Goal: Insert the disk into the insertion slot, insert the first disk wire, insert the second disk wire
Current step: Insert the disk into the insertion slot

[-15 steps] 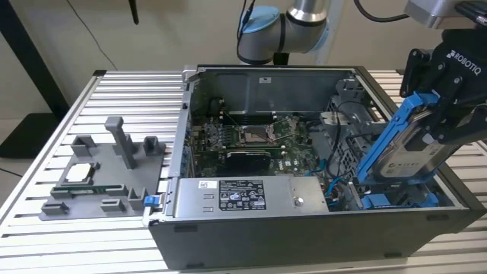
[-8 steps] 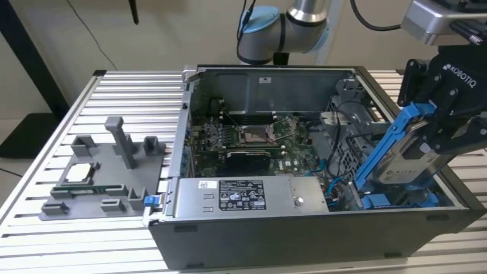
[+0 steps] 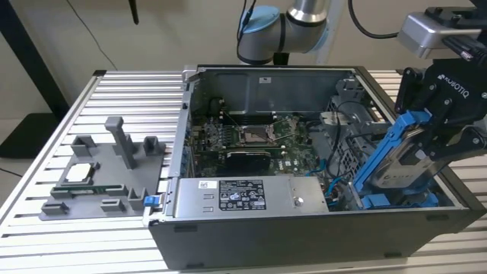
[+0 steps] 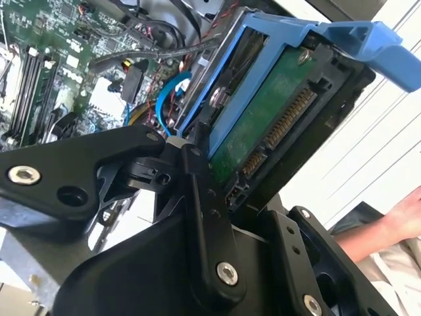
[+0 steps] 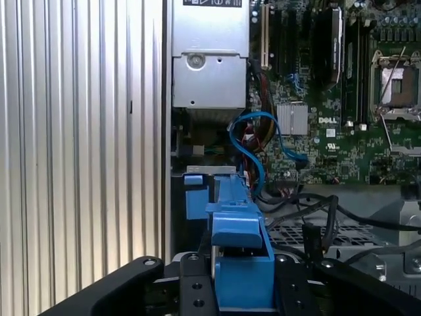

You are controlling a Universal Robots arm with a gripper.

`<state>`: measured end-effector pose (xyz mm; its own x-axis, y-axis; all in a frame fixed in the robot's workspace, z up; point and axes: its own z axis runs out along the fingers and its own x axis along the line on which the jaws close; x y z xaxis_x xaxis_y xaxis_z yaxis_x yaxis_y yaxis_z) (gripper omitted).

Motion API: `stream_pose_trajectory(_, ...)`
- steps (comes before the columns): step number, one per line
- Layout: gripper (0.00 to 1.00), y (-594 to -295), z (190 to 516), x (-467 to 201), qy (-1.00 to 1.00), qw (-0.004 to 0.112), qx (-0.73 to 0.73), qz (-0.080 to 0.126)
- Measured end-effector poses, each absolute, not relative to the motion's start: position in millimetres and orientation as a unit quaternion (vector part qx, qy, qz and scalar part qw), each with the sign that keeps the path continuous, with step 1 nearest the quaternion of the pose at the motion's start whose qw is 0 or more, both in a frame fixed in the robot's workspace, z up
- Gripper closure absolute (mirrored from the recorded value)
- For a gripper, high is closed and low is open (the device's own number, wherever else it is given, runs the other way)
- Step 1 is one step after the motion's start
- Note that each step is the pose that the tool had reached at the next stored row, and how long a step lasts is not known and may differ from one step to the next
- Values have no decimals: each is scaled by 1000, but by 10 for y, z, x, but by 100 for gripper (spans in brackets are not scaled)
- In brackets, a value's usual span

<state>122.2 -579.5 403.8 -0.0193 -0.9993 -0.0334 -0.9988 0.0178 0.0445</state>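
Gripping the disk [image 3: 400, 160] tight in the jaws, tilted steeply, lower end down by the slot [image 3: 380, 201], inside the open computer case [image 3: 304, 240] on the counter [image 3: 76, 245].

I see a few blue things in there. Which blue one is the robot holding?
The blue frame around the disk, held tilted in the end effector. The blue cable lies inside the case; the small blue tab sits on its edge.

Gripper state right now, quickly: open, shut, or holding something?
Gripper: shut on the flat silver-grey disk framed by a bright blue plastic carrier rail, held tilted.
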Motion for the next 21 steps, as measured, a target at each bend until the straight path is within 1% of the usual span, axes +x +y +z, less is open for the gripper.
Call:
stream_pose_trajectory(12,100,-5795,3821,1231,-713,4,700,-28)
stream_pose_trajectory(15,100,-5795,3808,1232,-713,3,700,-28)
stream_pose_trajectory(16,0,-5795,3813,1232,-713,3,700,-28)
stream_pose_trajectory(21,0,-5795,3969,1231,-713,3,700,-28)
